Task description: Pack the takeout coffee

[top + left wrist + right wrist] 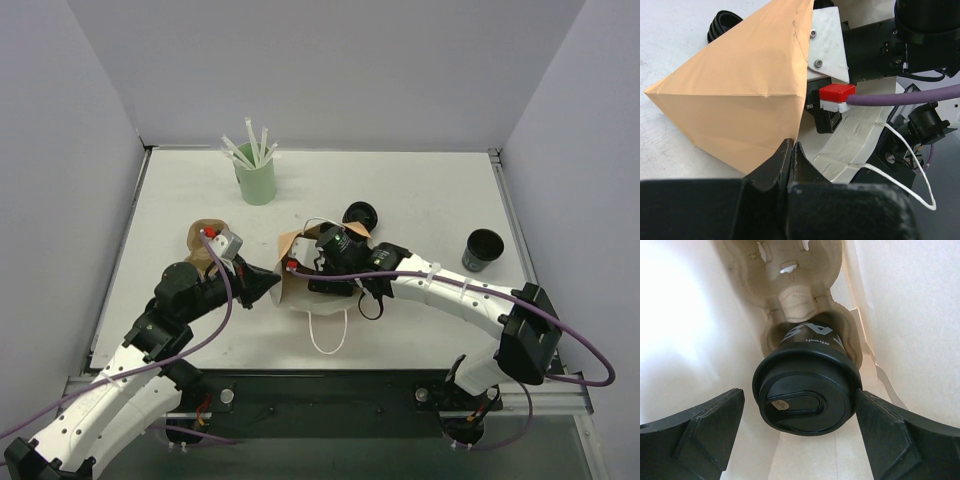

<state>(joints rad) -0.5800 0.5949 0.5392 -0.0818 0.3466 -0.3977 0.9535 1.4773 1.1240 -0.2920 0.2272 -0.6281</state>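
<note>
The takeout coffee, a black cup with its black lid on, sits in a pocket of the brown pulp carrier inside the brown paper bag. My right gripper reaches into the bag and stands open around the lid. Its left finger is clear of the lid, while its right finger is at the rim. My left gripper is shut on the bag's open edge, at the bag's left side.
A mint-green cup of white straws stands at the back. An open black cup stands at the right. A black lid lies behind the bag. A brown pulp piece lies by my left wrist. The bag's white handle lies toward me.
</note>
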